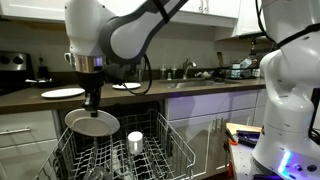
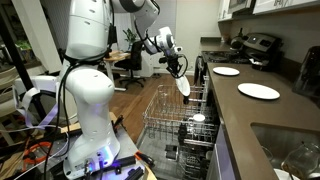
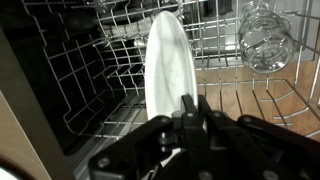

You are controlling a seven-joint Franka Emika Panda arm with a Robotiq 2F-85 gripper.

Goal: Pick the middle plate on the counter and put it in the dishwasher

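Note:
My gripper [image 1: 93, 101] is shut on the rim of a white plate [image 1: 92, 123] and holds it over the dishwasher's pulled-out wire rack [image 1: 70, 150]. In an exterior view the plate [image 2: 184, 86] hangs edge-on under the gripper [image 2: 179, 73] above the rack [image 2: 165, 110]. In the wrist view the plate [image 3: 168, 70] stands upright between the fingers [image 3: 190, 108], above the rack tines [image 3: 115, 75]. Two other white plates [image 1: 63, 92] [image 2: 259, 91] lie on the dark counter [image 1: 30, 99].
A clear glass [image 1: 135, 141] stands upside down in the rack; it also shows in the wrist view [image 3: 265, 40]. A stove [image 2: 255, 45] stands at the far end of the counter. A sink [image 2: 290, 150] is set into the counter. The robot's white base [image 2: 85, 110] stands beside the rack.

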